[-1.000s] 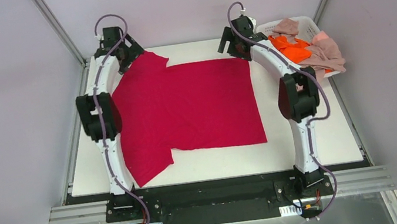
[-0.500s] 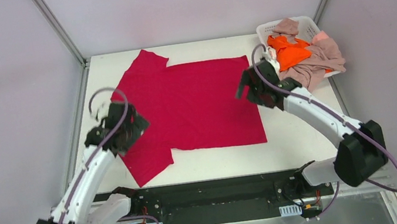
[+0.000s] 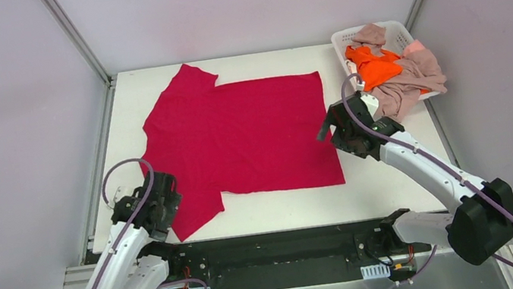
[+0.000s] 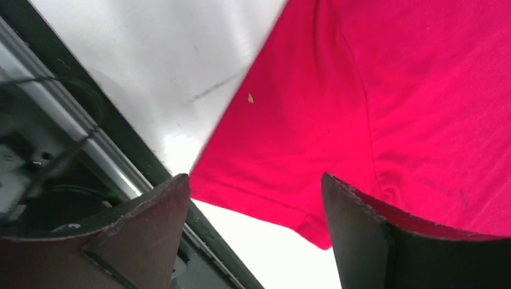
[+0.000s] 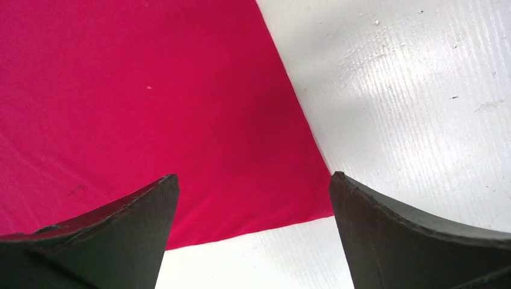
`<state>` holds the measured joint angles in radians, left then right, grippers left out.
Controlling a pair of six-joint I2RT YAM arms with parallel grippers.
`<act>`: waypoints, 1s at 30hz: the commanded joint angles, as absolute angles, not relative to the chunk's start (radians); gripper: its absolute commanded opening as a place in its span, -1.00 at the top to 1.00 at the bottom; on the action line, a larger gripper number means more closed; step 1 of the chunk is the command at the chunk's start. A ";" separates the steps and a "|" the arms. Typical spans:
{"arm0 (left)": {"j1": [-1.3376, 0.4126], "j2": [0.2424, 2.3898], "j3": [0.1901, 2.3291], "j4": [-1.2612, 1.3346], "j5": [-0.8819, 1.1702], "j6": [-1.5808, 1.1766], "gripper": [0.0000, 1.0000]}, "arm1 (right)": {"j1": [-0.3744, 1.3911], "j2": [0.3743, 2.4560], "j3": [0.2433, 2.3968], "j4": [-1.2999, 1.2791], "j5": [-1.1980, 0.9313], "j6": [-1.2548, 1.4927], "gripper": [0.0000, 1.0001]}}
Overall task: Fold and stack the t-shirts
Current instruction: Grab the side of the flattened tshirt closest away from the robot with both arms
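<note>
At one white table: one crimson-red t-shirt, one white basket and two robot arms, the left arm and the right arm, with two metal posts behind. Fitted with two grippers in all, the left gripper and the right gripper, two fingers apiece, four fingers together. Heaped in the single basket, one orange t-shirt plus pink-beige t-shirts, at least two going by the separate bunches, exact tally impossible to tell.
</note>
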<state>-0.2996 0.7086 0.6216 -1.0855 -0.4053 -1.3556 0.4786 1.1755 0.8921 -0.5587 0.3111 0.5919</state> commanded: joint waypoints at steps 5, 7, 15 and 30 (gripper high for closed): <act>-0.303 0.810 0.486 -1.012 -0.217 -1.337 -0.20 | 0.479 1.193 0.903 -0.588 0.351 0.605 -0.99; -0.302 0.866 0.478 -1.010 -0.217 -1.332 -0.13 | 0.478 1.190 0.903 -0.593 0.359 0.605 -0.99; -0.302 0.882 0.449 -0.988 -0.221 -1.354 0.00 | 0.477 1.196 0.897 -0.584 0.368 0.611 -0.99; -0.302 0.949 0.474 -0.896 -0.213 -1.295 1.00 | 0.477 1.074 0.805 -0.681 0.304 0.673 -0.99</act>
